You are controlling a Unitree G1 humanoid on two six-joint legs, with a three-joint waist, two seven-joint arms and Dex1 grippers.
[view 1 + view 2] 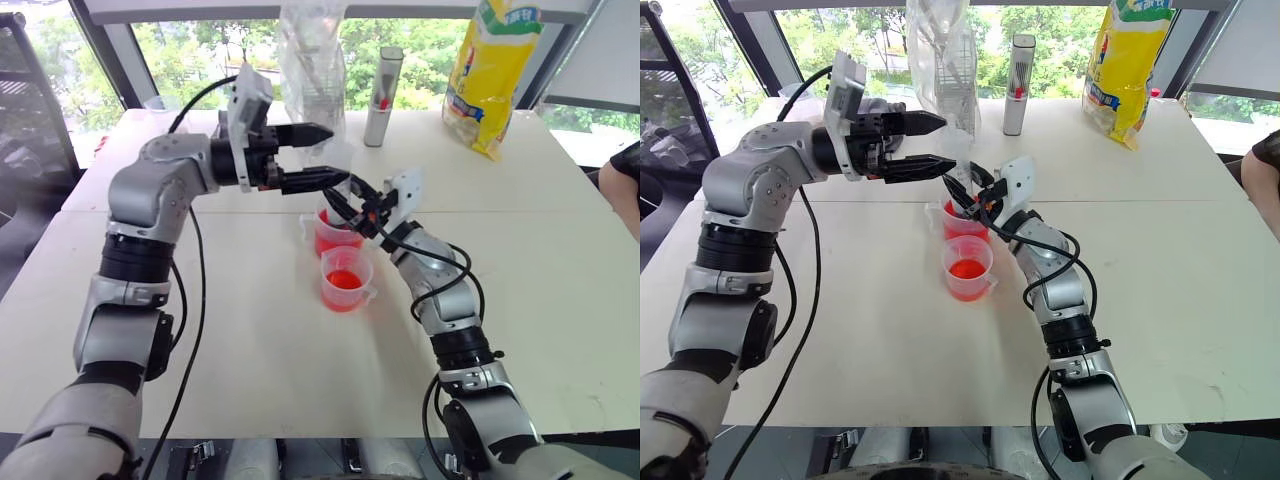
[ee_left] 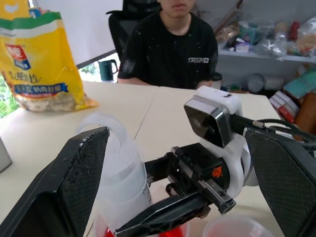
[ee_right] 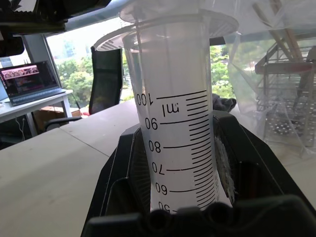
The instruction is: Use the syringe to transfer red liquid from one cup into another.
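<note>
The syringe (image 3: 177,123), a clear barrel with a printed scale, stands upright with my right gripper (image 1: 340,197) shut on its lower half. It hangs over the far cup (image 1: 333,241), and its tip is hidden. The near cup (image 1: 346,290) stands just in front, and both hold red liquid (image 1: 343,279). My left gripper (image 1: 337,155) points level from the left, open, with its two fingers on either side of the syringe's upper end (image 2: 123,173). I cannot tell whether they touch it.
On the white table (image 1: 250,330), a silver cylinder (image 1: 383,95), a clear plastic bag (image 1: 312,70) and a yellow bag (image 1: 490,70) stand at the far edge. A person (image 2: 173,44) sits beside the table, an arm (image 1: 622,190) at its right edge.
</note>
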